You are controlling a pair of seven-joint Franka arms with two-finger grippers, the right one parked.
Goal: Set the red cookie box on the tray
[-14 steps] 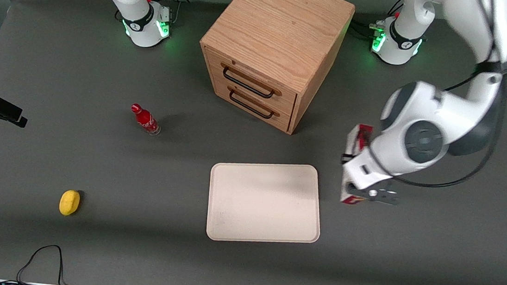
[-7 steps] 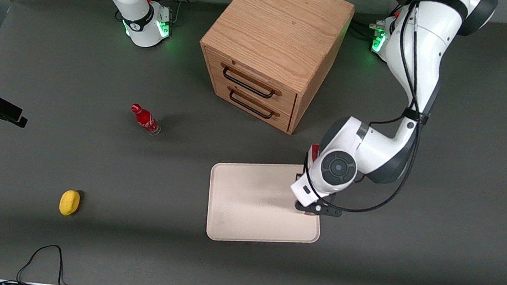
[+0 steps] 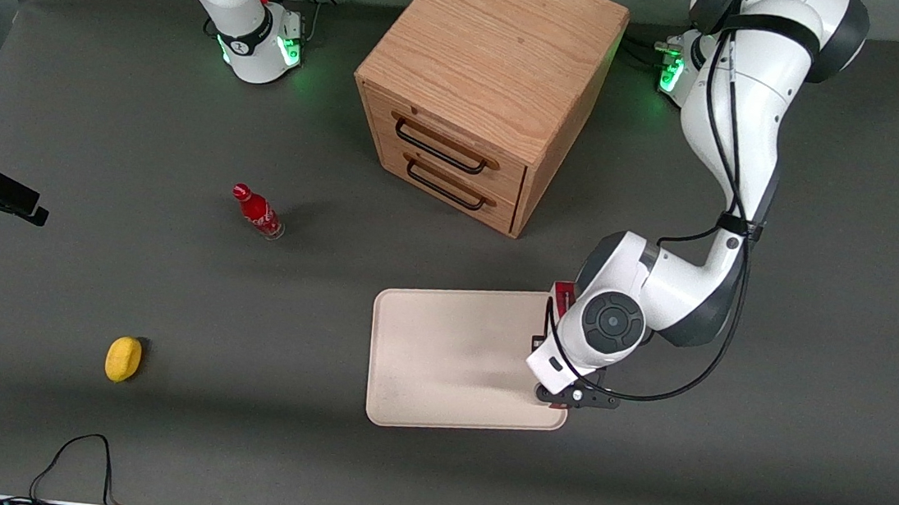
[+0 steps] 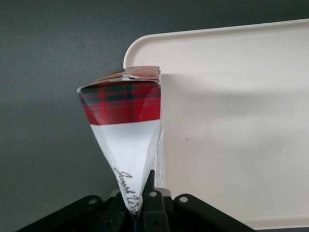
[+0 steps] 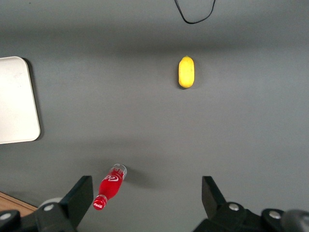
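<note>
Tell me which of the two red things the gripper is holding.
The red cookie box, with its tartan end and white panel, is clamped in the gripper over the tray edge. The small red bottle lies alone on the table, toward the parked arm's end.

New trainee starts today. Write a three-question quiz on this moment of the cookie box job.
1. True or false: the gripper holds the red cookie box.
2. The box hangs over which part of the tray? A) its middle B) its edge toward the working arm
3. Fill in: the yellow object lies toward the ____ arm's end of the table.

Key: 1 true; 2 B; 3 parked.
</note>
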